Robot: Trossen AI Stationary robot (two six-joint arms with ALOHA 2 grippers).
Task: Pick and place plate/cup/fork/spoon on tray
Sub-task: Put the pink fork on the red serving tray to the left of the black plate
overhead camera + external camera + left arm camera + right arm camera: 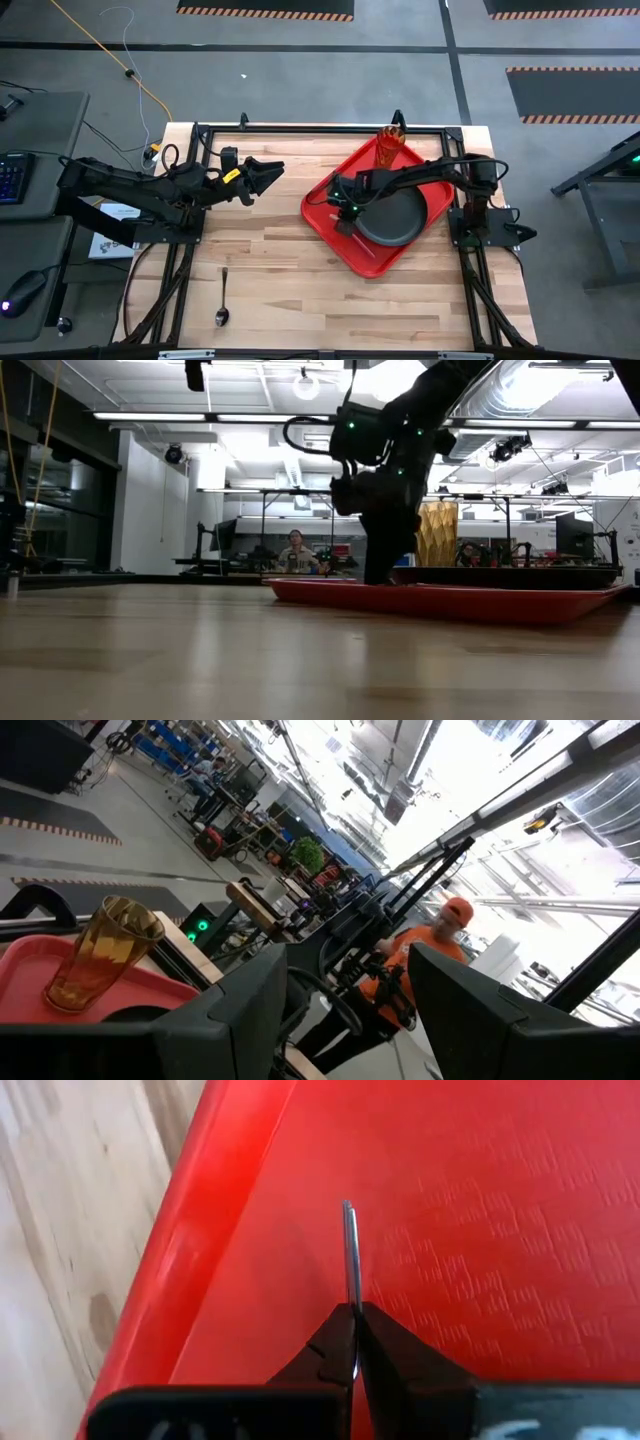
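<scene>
The red tray [335, 235] lies on the table's right half. The dark plate [405, 215] sits on it, and the amber cup [390, 146] stands upright in its far corner. My right gripper [343, 218] points down over the tray's left part, beside the plate, shut on the fork [349, 1245]. Up close, only a thin silvery strip of the fork shows, edge-on; its red handle cannot be made out. The dark spoon [222, 300] lies flat on the wood near the front left. My left gripper [278, 170] hangs open and empty above the table, left of the tray. My right gripper pinches the fork between its two fingertips [335, 1342]. A narrow silvery strip [350, 1280] sticks out past the tips, seen edge-on. The fingers come from above, pointing down at the tray floor [480, 1230]. Whether the fork touches the tray, I cannot tell.
Bare wood lies between the spoon and the tray. A dark frame [300, 130] runs around the table's far and side edges. People show in the room beyond the table [295, 550].
</scene>
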